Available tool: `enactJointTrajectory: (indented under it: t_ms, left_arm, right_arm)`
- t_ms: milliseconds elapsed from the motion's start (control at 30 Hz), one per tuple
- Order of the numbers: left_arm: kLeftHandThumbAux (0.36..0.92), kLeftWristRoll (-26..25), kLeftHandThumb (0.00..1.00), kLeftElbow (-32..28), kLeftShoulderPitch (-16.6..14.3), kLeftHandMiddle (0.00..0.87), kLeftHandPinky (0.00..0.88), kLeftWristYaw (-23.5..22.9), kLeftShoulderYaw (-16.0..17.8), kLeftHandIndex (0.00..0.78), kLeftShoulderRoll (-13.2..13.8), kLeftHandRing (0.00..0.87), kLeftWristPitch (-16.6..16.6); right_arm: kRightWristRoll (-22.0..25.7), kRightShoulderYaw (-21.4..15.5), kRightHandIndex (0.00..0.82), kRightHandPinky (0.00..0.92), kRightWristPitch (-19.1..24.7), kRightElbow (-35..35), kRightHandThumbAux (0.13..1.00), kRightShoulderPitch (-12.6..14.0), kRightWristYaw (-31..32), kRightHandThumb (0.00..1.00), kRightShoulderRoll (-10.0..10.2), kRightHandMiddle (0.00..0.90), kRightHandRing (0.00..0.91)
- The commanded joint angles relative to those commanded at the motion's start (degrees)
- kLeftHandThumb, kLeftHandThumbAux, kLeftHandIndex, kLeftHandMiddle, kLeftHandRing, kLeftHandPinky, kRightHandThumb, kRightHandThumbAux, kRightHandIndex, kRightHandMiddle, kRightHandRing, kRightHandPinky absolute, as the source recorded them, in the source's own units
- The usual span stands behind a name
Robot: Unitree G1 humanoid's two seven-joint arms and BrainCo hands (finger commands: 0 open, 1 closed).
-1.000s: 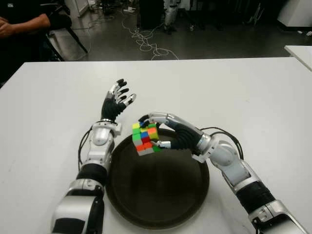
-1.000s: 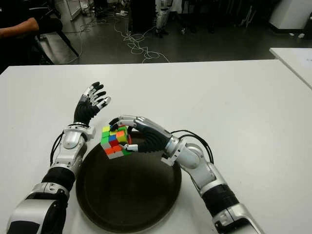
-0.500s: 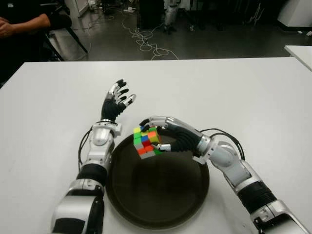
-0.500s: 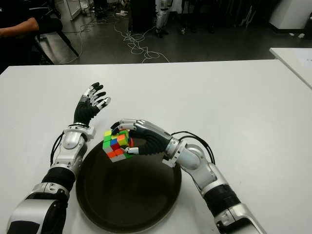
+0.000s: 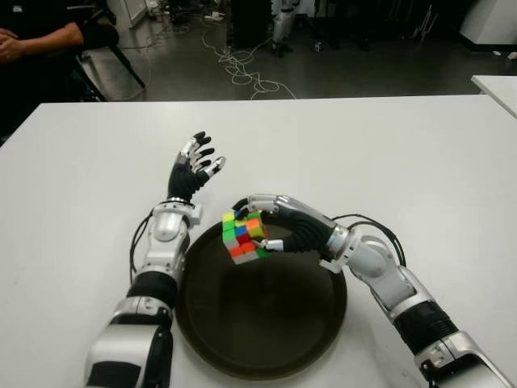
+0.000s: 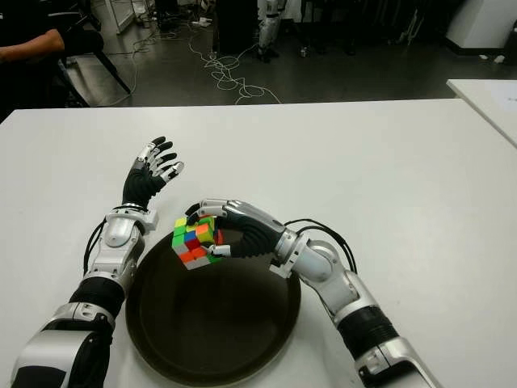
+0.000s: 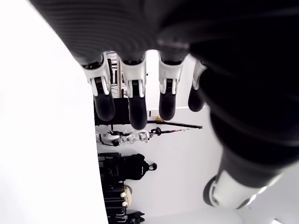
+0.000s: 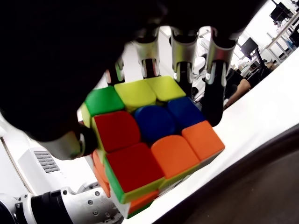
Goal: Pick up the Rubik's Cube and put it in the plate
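Plastic, light and rigid by my guess, the Rubik's Cube has slick faces, best gripped on opposite sides. Centre-left in the frame, over the plate rim, my right hand pinches it, fingers above, thumb below. My left hand shows spread, upper left.

Supporting surface: one white table, flat, its top extending past the left and right edges of the head views, with its far edge running straight across in front of a dark floor. Directly on it: one round dark plate with a raised rim, seated near the table's near edge, roughly central. Black cables loop out from my right arm just to the right of the plate's far rim
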Motion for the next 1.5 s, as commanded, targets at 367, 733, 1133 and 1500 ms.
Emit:
enactJointTrajectory:
  t_ms: [367,733,1133,1500]
  left_arm:
    - [0.741,-0.30,0.146,-0.07,-0.02,0.142,0.148,-0.26,0.13,0.110,-0.14,0.139,-0.04]
    - [0.764,0.00,0.158,0.32,-0.30,0.151,0.133,-0.14,-0.01,0.117,0.05,0.131,0.00]
    - [0.762,0.14,0.135,0.46,-0.31,0.161,0.127,-0.09,-0.07,0.121,0.15,0.138,-0.03]
    - [0.759,0.17,0.141,0.28,-0.13,0.155,0.128,0.26,-0.04,0.111,-0.04,0.137,-0.28]
  right_arm:
    - [-5.23,1.24,0.106,0.037,2.28,-1.62,0.698,-0.73,-0.32,0.267,-1.86,0.060,0.037]
    - [-6.13,2.32,0.016,0.000,6.21,-4.67,0.620,-0.63,2.47,0.008,-3.31,0.000,0.000]
    - [-7.12,3.13,0.000,0.000,8.16,-6.82,0.528,-0.28,2.94,0.000,-4.37,0.000,0.000]
    - [-7.62,3.55,0.000,0.000,8.68,-7.96,0.514,-0.05,2.78,0.000,-5.09,0.000,0.000]
